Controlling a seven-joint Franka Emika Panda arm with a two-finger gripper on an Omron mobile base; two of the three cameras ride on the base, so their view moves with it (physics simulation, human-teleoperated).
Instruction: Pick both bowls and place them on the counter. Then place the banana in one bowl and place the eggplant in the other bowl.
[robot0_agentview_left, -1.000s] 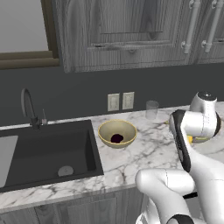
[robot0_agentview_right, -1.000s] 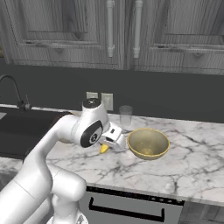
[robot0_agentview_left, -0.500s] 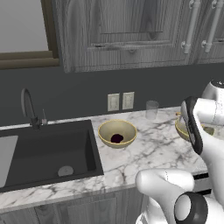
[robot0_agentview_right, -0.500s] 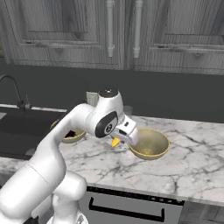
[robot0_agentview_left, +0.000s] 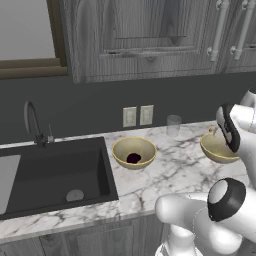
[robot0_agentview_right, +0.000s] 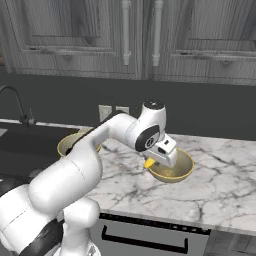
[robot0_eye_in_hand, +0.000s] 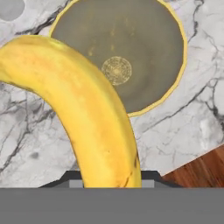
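Banana (robot0_eye_in_hand: 87, 113) pinched in the jaws hangs over the empty bowl's (robot0_eye_in_hand: 144, 52) rim on the counter (robot0_eye_in_hand: 183, 127).

I see the marble counter (robot0_agentview_left: 170, 172) carrying two bowls (robot0_agentview_left: 133, 152) (robot0_agentview_right: 172, 166) well apart, a clear glass (robot0_agentview_left: 173, 125) far between them, sink (robot0_agentview_left: 50, 172) left.

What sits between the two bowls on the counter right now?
In the left base view, bare marble counter separates the bowl holding the eggplant from the empty bowl. The clear glass stands farther back, off that line.
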